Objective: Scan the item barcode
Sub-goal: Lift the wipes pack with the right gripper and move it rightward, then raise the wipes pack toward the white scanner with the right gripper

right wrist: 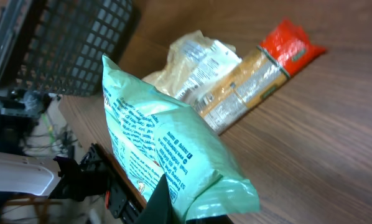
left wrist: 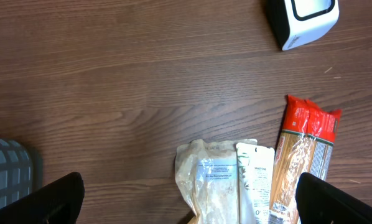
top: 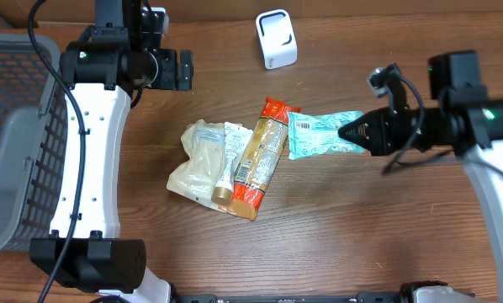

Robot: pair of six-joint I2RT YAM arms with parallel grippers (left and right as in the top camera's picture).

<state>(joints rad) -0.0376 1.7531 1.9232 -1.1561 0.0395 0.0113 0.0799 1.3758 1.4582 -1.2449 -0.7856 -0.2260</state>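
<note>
My right gripper [top: 346,135] is shut on one end of a mint-green snack packet [top: 319,135], which it holds out over the table to the right of the pile. In the right wrist view the green packet [right wrist: 161,149] fills the foreground, printed side up, pinched at its sealed end between my fingertips [right wrist: 158,202]. I can make out a barcode on it in the overhead view. The white barcode scanner [top: 277,39] stands at the back of the table, apart from the packet. My left gripper [top: 184,69] hangs open at the back left with nothing between its fingers [left wrist: 55,199].
A pile lies mid-table: a red-ended pasta packet [top: 260,156], a white tube [top: 230,151] and a clear bag [top: 199,160]. A grey mesh basket [top: 16,135] stands at the left edge. The scanner [left wrist: 301,22] and the pasta packet [left wrist: 304,162] also show in the left wrist view.
</note>
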